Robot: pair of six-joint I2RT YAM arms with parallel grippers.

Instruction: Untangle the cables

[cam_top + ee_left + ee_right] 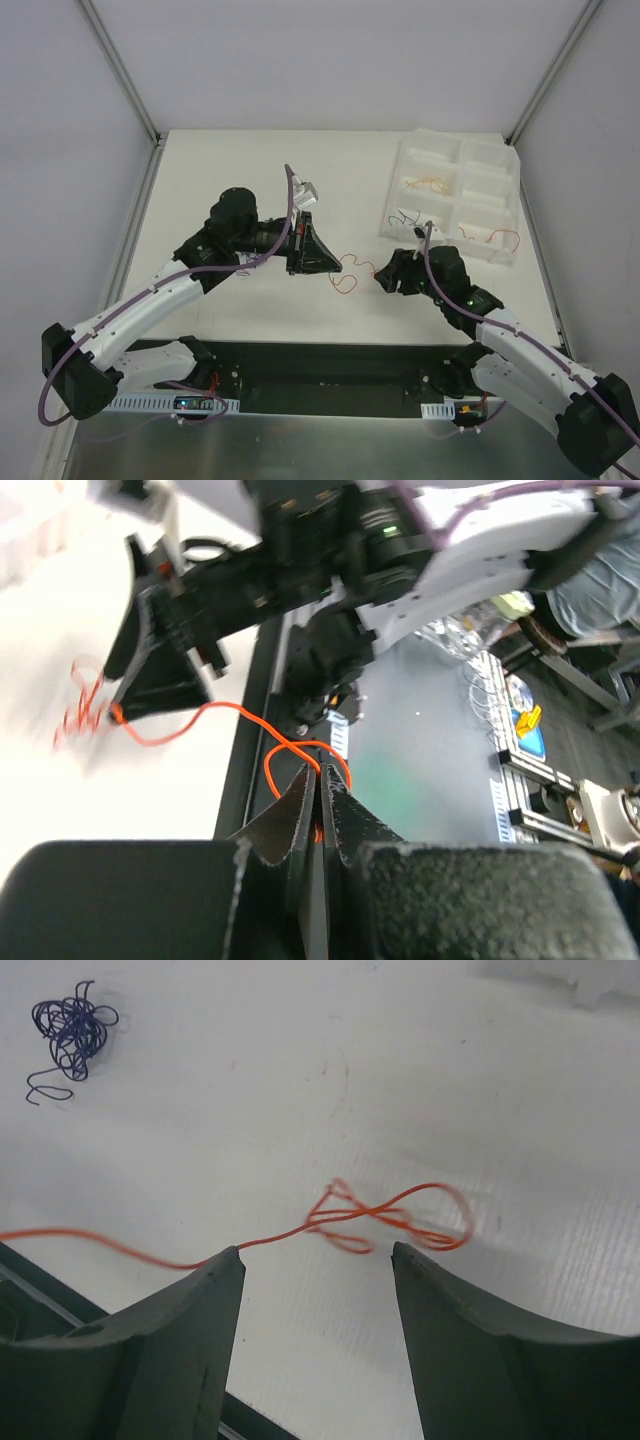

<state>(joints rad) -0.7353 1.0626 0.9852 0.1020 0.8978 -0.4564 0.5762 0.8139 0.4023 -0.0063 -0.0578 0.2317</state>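
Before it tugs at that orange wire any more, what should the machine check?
1. The left pincer is shut on the orange wire: ok.
2. The right pincer is open: ok.
3. The wire's tangle lies just ahead of the right pincer's gap: ok.
4. The blue wire bundle lies apart from the orange wire: ok.
5. How tight the tangle is: cannot tell.

white table (250,170), compartmented tray (487,188) far right, orange wire (385,1212), purple knot (68,1030)
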